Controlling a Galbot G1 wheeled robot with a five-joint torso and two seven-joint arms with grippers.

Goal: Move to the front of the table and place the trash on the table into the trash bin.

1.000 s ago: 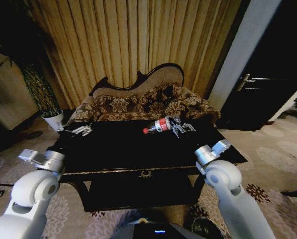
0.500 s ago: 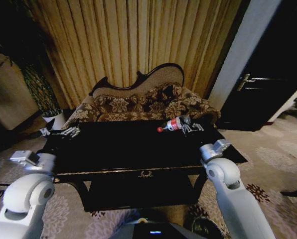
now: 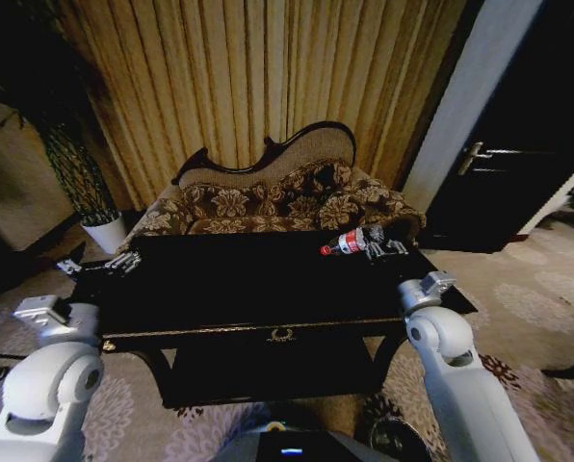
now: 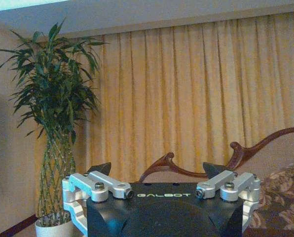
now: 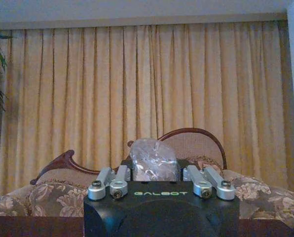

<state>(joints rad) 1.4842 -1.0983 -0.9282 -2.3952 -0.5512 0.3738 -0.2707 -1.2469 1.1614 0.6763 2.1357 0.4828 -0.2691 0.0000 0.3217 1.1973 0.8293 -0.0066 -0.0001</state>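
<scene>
i am at the front of the table [image 3: 268, 298], its glossy black top spread out below my head camera with the gold trim along the near edge and the lower shelf dark beneath it. my right gripper [image 3: 381, 246] is out over the far right part of the table top, close to the sofa [image 3: 268, 197], and my jaws there are clamped around the bottle [image 3: 350, 242], which lies sideways in my grasp with its red cap pointing toward my left and its red label showing. from my right wrist the clear crumpled body of the bottle [image 5: 154, 160] sits pinched between my fingers [image 5: 112, 183], just above the black housing, with the curtain [image 5: 137, 89] and the carved back of the sofa behind it. my left gripper [image 3: 121, 261] is held out over the far left corner of the table, near the white pot [image 3: 104, 231] of the plant [image 4: 53, 113]. from my left wrist my fingers [image 4: 105, 185] there stand wide apart with nothing between them, the sofa back and curtain showing in the gap. both of my pale arms reach forward from the lower corners of the head view, one on each side of the table.
</scene>
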